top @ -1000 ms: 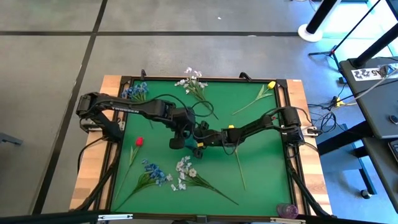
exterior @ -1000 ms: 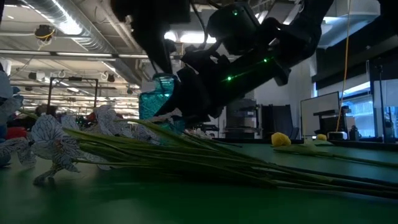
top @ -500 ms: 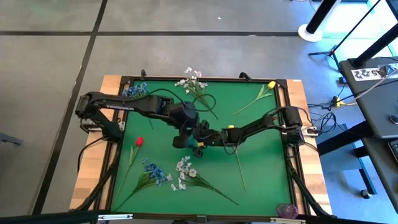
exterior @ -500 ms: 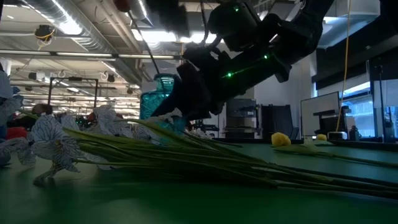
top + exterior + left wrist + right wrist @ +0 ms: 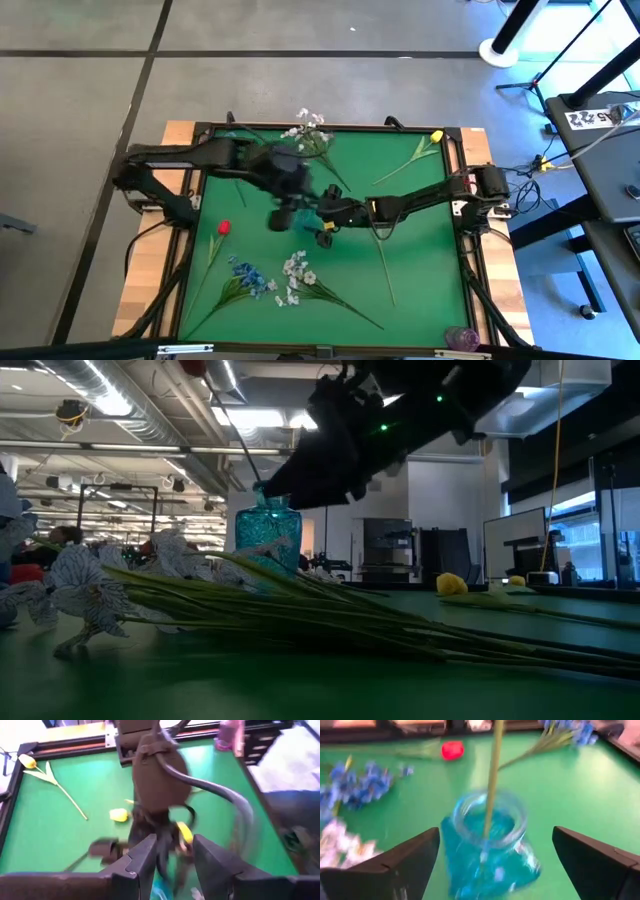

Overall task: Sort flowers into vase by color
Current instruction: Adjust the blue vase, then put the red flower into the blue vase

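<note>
Teal glass vase (image 5: 268, 538) upright mid-table, one thin green stem (image 5: 491, 775) standing in it. Rel. to vase: red tulip (image 5: 223, 228) lying to left, blue spray (image 5: 247, 277) & white spray (image 5: 297, 272) in front, yellow tulip (image 5: 434, 137) far-right corner.

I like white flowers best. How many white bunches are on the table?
2. One small white blossom spray lies at the green table's far edge; the other lies near its front, beside a bushy blue spray.
</note>
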